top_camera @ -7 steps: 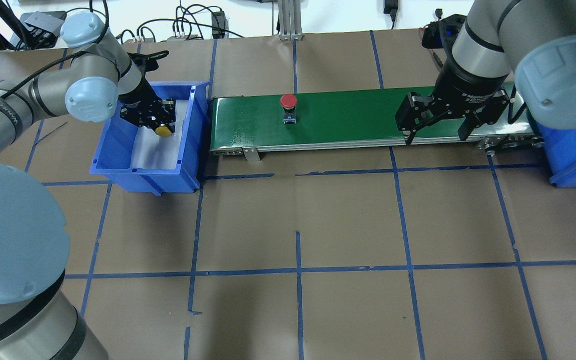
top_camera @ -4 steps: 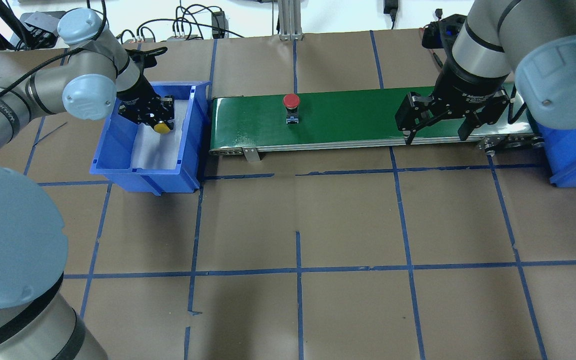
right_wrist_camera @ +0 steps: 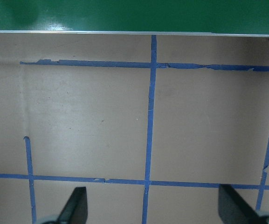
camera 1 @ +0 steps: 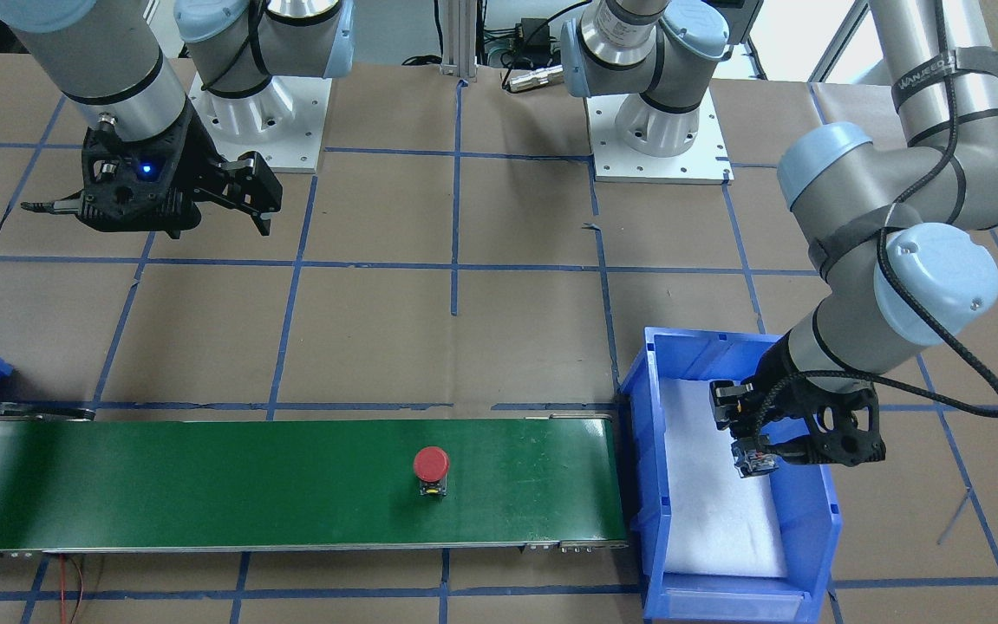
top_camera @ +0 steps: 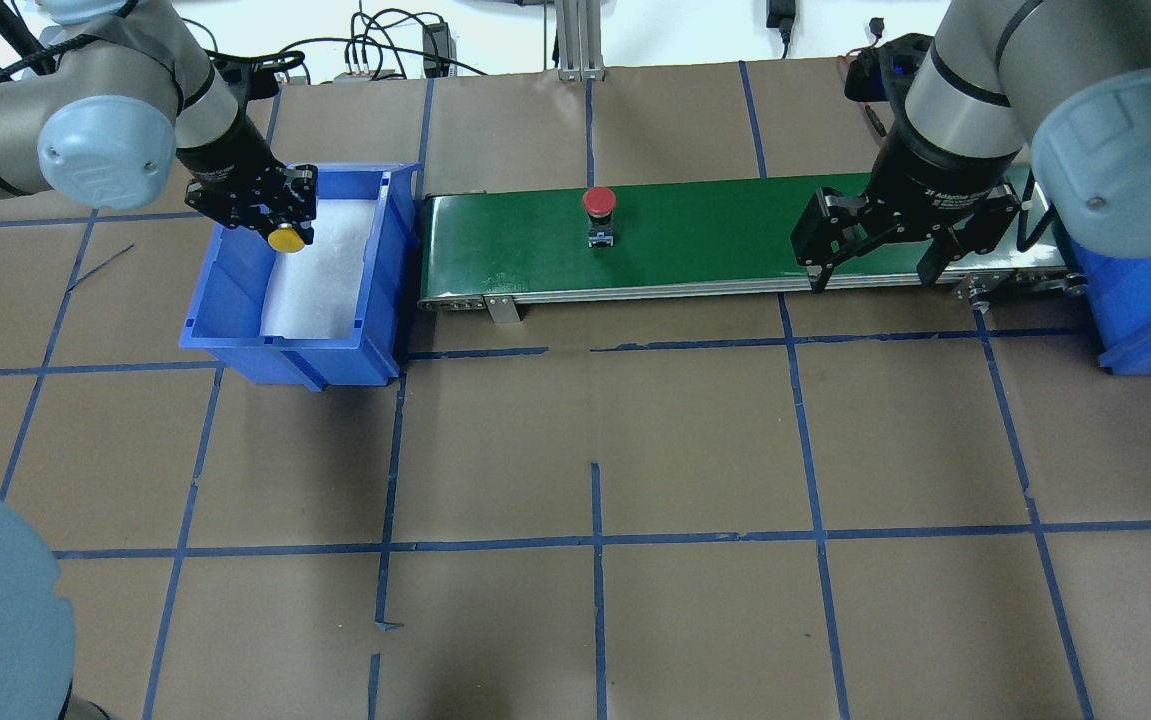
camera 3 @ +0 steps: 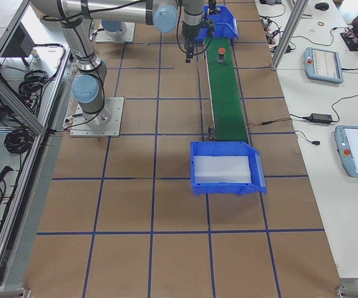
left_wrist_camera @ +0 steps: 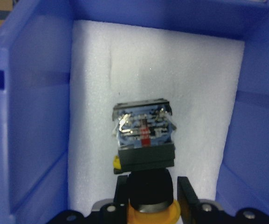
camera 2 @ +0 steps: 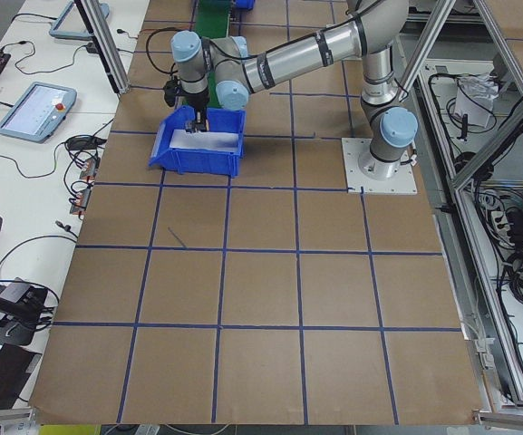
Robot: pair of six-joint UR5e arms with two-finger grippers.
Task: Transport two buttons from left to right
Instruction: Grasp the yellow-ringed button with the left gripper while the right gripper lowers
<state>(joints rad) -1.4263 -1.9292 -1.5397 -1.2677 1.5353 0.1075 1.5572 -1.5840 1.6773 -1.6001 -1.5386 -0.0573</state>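
My left gripper [top_camera: 277, 218] is shut on the yellow button [top_camera: 285, 239] and holds it above the left blue bin [top_camera: 295, 352]. In the left wrist view the button's contact block [left_wrist_camera: 143, 133] points sideways over the bin's white foam, with the yellow cap between the fingers [left_wrist_camera: 186, 195]. The red button [top_camera: 598, 203] stands upright on the green conveyor belt [top_camera: 715, 245], left of its middle. My right gripper [top_camera: 872, 277] is open and holds nothing. It hangs by the belt's right part, on the robot's side of it [right_wrist_camera: 155, 207].
A second blue bin [top_camera: 1135, 315] stands at the belt's right end. Brown table paper with a blue tape grid [top_camera: 595, 545] covers the area in front. Cables and an aluminium post [top_camera: 575, 40] lie behind the belt.
My left gripper has risen and moved back and left with the yellow button. The red button has travelled a little to the right on the belt. The right arm has stayed still.
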